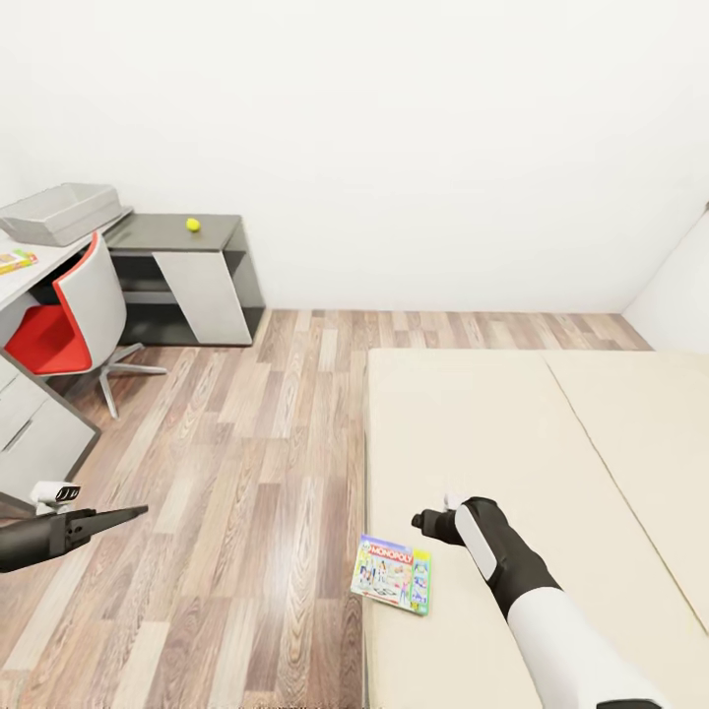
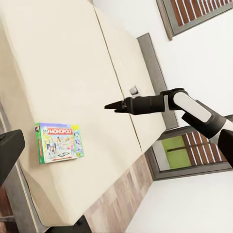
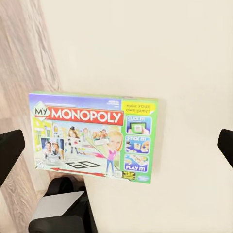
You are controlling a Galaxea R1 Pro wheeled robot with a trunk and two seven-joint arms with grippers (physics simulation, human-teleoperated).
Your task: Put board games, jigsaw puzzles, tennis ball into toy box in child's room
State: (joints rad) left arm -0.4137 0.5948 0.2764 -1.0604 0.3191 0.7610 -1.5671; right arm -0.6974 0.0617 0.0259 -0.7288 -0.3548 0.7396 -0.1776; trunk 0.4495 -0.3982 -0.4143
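Right wrist view: the Monopoly box (image 3: 94, 137) is square in frame, face up on the beige bed (image 3: 160, 53), and two dark fingertips (image 3: 9, 153) sit far apart at the frame's sides, so the right gripper (image 1: 429, 522) is spread wide, holding nothing, apart from the box.
Head view: here the right gripper hangs over the bed at about 5 o'clock, the Monopoly box (image 1: 393, 574) just beside it toward 7 o'clock.
Left wrist view: the right arm's claw (image 2: 115, 105) shows from the side above the mattress, the game (image 2: 59, 142) well apart from it, close to the bed's edge.
Left gripper (image 1: 126, 512): low at 8 o'clock in the head view, thin and dark from the side; whether its fingers are spread or together, I cannot tell.
Containers: a grey toy box (image 1: 61, 213) sits on the desk (image 1: 167, 234) at 10 o'clock; its contents are hidden from this angle.
Tennis ball (image 1: 193, 225): out on the dark desk section, well apart from the toy box.
Edges: the board game lies right at the bed's left side, its side along the mattress edge over the wood floor (image 1: 246, 473).
Open room: a wide strip of floor runs between bed and desk; a red chair (image 1: 69, 320) stands by the desk.
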